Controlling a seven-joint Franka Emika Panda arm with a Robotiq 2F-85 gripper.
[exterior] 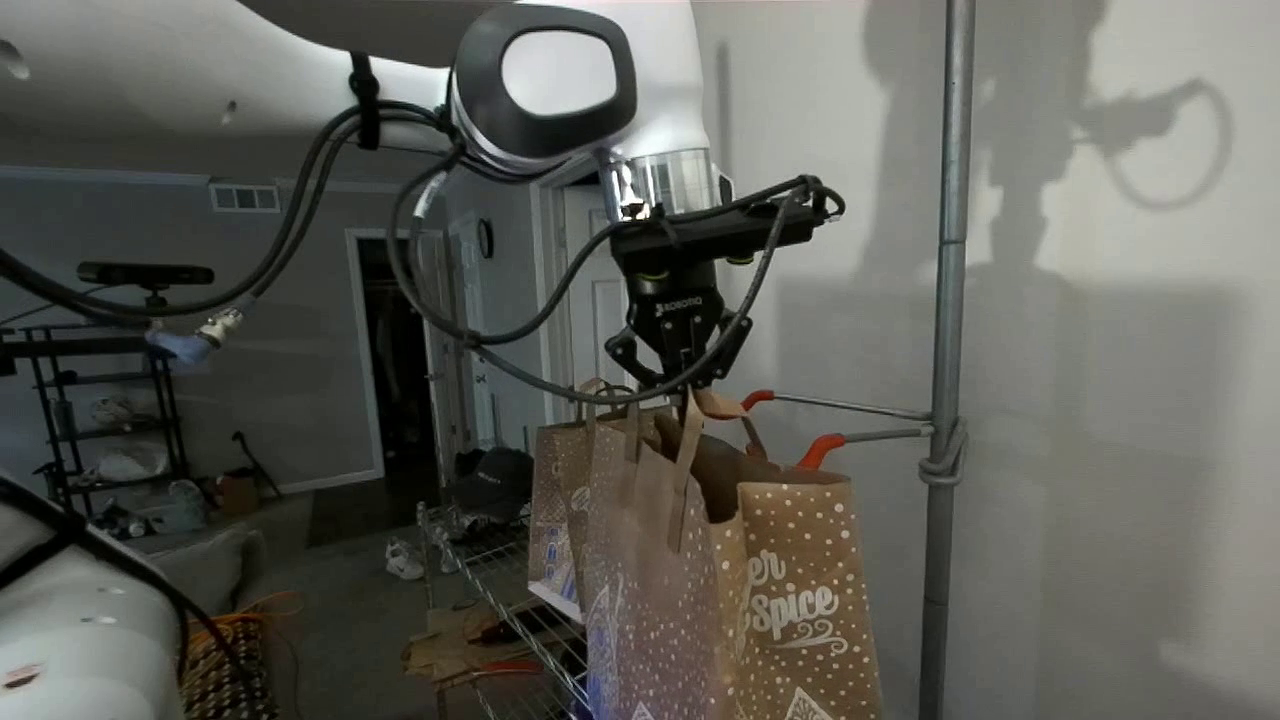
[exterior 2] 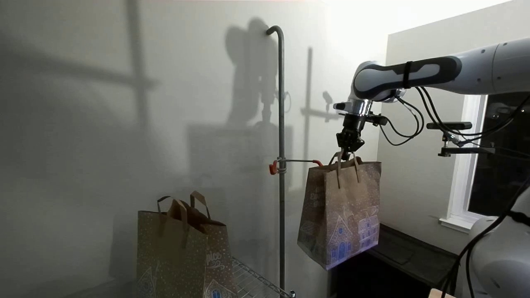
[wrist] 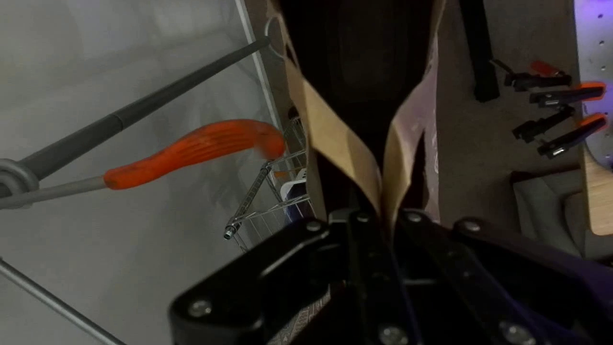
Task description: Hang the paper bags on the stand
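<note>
My gripper (exterior: 685, 390) (exterior 2: 346, 156) (wrist: 388, 220) is shut on the two paper handles (wrist: 345, 148) of one paper bag (exterior: 650, 560) (exterior 2: 352, 207), squeezed together. This speckled brown bag hangs upright in the air, its top open. Another paper bag (exterior: 555, 500) (exterior 2: 178, 248) stands lower, at or on the wire rack, its handles upright. The stand (exterior: 950, 300) (exterior 2: 281, 103) (wrist: 96, 136) is a grey pole by the wall. Its orange hooks (exterior: 822, 450) (exterior 2: 317, 162) (wrist: 201, 151) are level with the held bag's top. In the wrist view one hook lies left of the handles, apart from them.
A low wire rack (exterior: 500, 590) (exterior 2: 252, 279) (wrist: 273, 211) stands below, with a dark cap (exterior: 495, 485) on it. The wall (exterior 2: 198, 103) is behind the stand. Clamps (wrist: 565, 100) sit at a table edge. A mounted camera (exterior 2: 449, 126) stands near the robot base.
</note>
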